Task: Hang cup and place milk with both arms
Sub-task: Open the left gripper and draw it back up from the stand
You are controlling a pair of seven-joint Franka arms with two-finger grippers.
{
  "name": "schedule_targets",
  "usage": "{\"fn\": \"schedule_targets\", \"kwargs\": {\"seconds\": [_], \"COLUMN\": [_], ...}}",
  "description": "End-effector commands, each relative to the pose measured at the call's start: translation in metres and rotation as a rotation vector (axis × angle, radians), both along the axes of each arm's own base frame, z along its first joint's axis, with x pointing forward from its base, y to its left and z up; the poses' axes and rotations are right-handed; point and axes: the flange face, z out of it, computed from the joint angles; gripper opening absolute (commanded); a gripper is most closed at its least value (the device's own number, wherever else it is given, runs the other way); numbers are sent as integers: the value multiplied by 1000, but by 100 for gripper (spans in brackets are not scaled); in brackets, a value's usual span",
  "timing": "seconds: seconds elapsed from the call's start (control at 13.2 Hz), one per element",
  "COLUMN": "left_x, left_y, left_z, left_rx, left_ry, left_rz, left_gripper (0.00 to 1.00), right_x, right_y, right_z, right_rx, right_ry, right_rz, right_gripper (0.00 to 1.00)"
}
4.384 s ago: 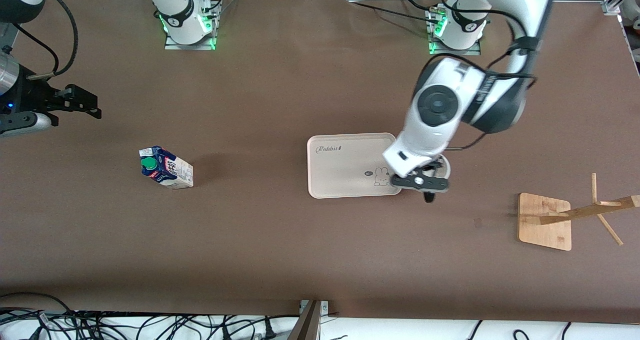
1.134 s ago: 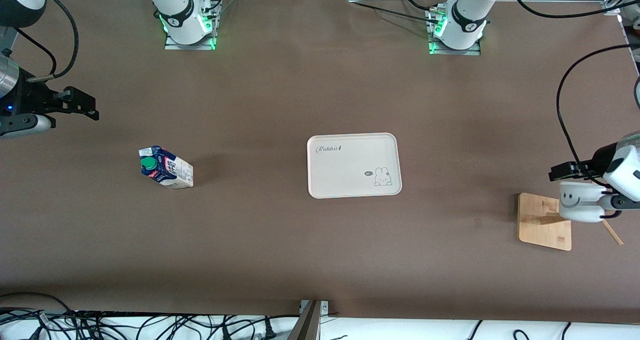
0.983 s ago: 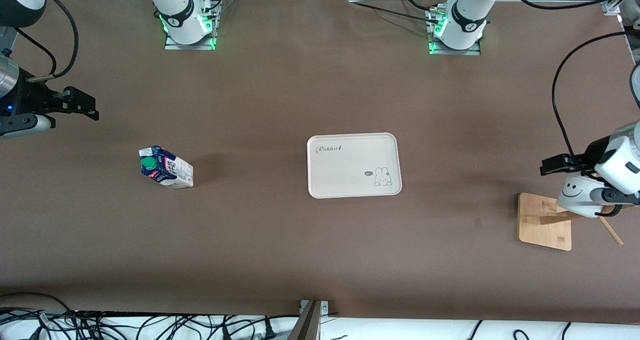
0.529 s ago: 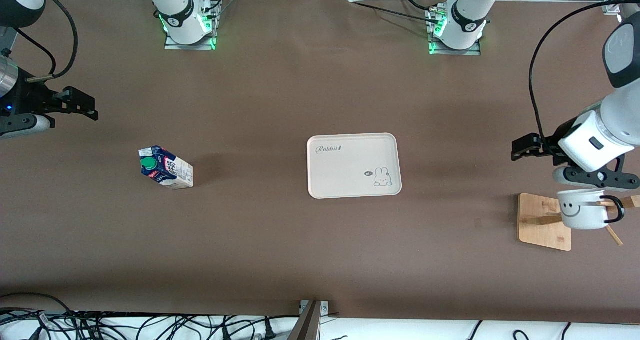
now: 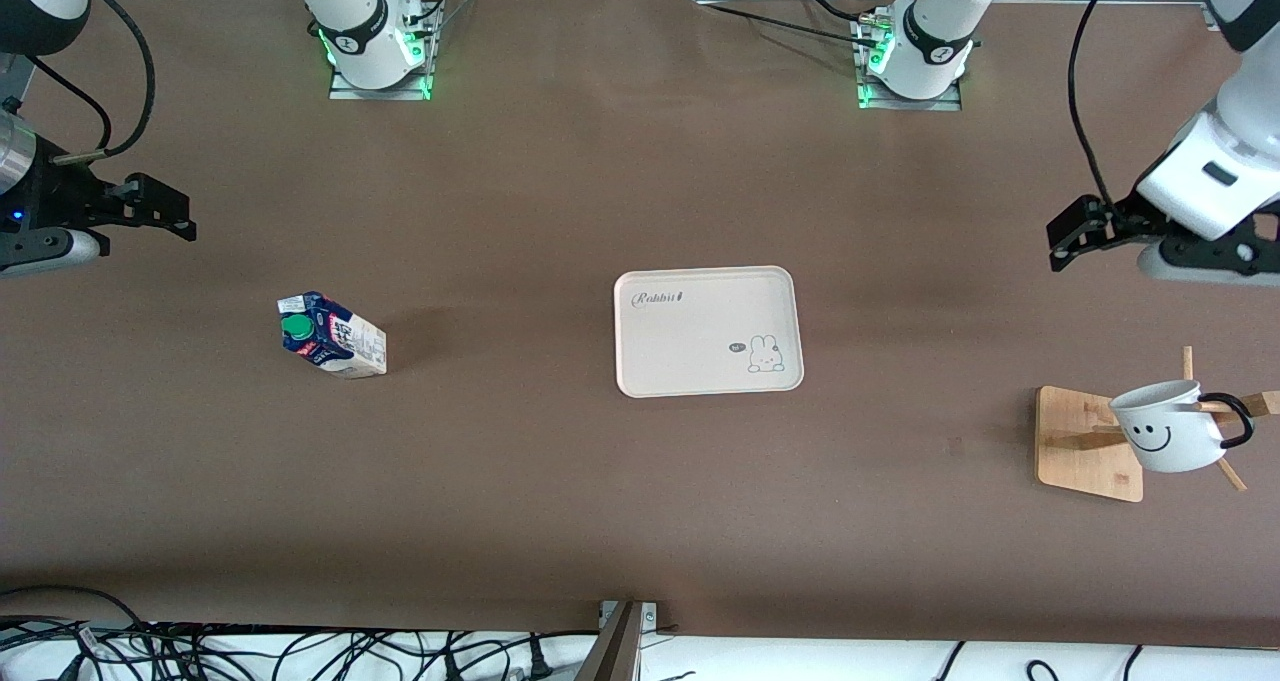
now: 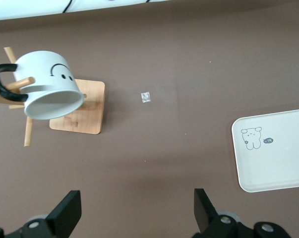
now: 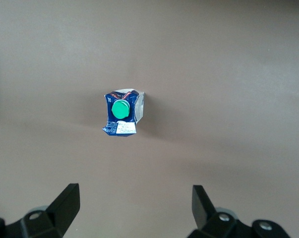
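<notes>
Cup (image 5: 1168, 439) hung by black handle on peg of wooden rack (image 5: 1088, 443), tilted, at left arm's end of table (image 5: 560, 491). Left gripper (image 6: 137, 213) up over table near rack, fingers spread wide, holding nothing. Milk (image 5: 332, 335) stood upright on table toward right arm's end, well apart from tray (image 5: 707, 331) mid-table. Right gripper (image 7: 134, 208) waited over milk, fingers spread too

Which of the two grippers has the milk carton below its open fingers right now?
The right gripper: the milk carton sits under its open fingers. The left gripper, also open, looks at the cup hung on the wooden rack.
</notes>
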Motion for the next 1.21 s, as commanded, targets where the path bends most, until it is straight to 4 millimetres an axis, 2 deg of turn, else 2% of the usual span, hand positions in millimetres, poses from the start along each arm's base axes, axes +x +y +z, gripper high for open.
{"fn": "schedule_targets", "kwargs": {"seconds": [0.0, 0.23, 0.3, 0.45, 1.13], "left_x": [-26, -27, -28, -26, -29], "left_y": [3, 13, 5, 9, 1], "left_z": [-4, -5, -5, -4, -2], "left_rx": [-1, -62, -52, -40, -9], "left_ry": [-15, 5, 7, 7, 49], "left_rz": [-9, 24, 5, -64, -85], "left_gripper": [100, 100, 100, 100, 100], "right_x": [-3, -3, -3, -3, -3], "right_y": [-2, -1, 0, 3, 3], "right_z": [5, 7, 7, 7, 7], "right_rx": [-12, -15, -16, -36, -36], "right_ry": [4, -1, -1, -1, -1], "right_rz": [0, 5, 8, 17, 17], "right_gripper": [100, 100, 100, 100, 100]}}
